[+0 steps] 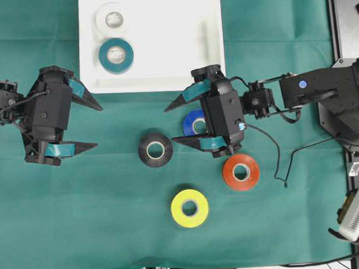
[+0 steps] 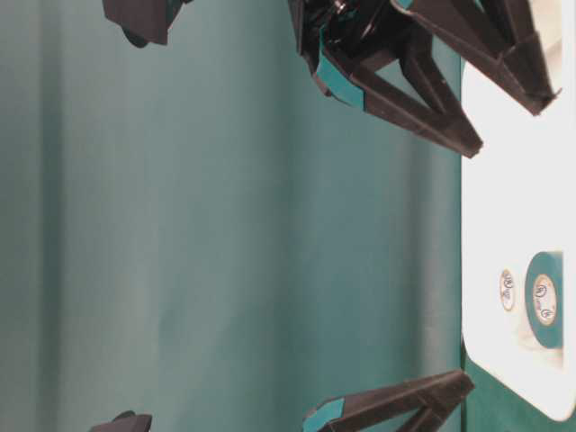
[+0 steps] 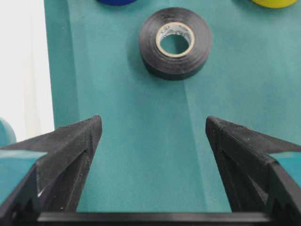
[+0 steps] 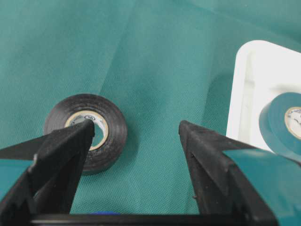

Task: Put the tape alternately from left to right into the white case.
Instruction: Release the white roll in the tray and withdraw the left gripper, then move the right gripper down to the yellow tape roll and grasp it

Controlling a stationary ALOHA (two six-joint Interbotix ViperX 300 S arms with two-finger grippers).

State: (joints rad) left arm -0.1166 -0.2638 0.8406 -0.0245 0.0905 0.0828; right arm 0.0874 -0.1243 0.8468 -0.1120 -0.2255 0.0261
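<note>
The white case [image 1: 165, 84] lies at the back centre and holds a white roll [image 1: 111, 19] and a teal roll [image 1: 116, 55] at its left end. On the green cloth lie a black roll [image 1: 154, 150], a red roll [image 1: 241, 172] and a yellow roll [image 1: 189, 208]. A blue roll [image 1: 194, 121] is partly covered by my right gripper [image 1: 169, 125], which is open and empty above it, fingertips pointing left. My left gripper [image 1: 98, 126] is open and empty, left of the black roll [image 3: 174, 42]. In the right wrist view the black roll [image 4: 87, 132] shows behind one finger.
The case rim [image 4: 240, 94] and the teal roll [image 4: 282, 125] lie behind and to the left of my right gripper [image 4: 136, 127]. The right arm's base and cables fill the right edge [image 1: 345, 103]. Green cloth covers the table.
</note>
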